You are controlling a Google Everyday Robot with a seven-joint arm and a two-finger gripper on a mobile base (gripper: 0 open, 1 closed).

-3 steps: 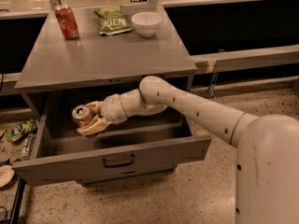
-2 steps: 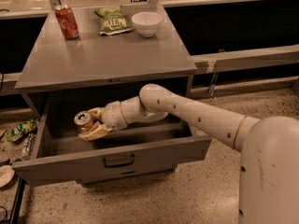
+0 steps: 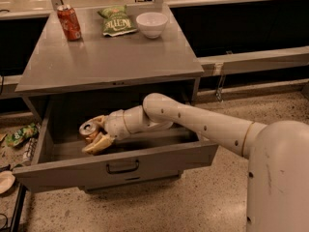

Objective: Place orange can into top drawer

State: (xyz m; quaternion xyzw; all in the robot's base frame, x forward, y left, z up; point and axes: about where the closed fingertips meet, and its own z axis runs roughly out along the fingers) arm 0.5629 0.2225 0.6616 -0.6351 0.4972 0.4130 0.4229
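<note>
The top drawer (image 3: 116, 167) of the grey cabinet stands pulled open, its dark bar handle centred on the front. My gripper (image 3: 95, 135) reaches into the drawer's left part. It is opening around the orange can (image 3: 89, 129), whose silver top with tab faces up and left. The can is tilted and sits low inside the drawer. I cannot tell whether it touches the drawer floor.
On the cabinet top (image 3: 111, 57) stand a brighter red-orange can (image 3: 69, 22) at the back left, a green chip bag (image 3: 116, 21) and a white bowl (image 3: 151, 24). A green bag (image 3: 20, 134) and a white dish (image 3: 6, 181) lie on the floor to the left.
My gripper with the can has sunk a little lower into the drawer and the can has tipped back towards upright. The arm's elbow has dropped slightly.
</note>
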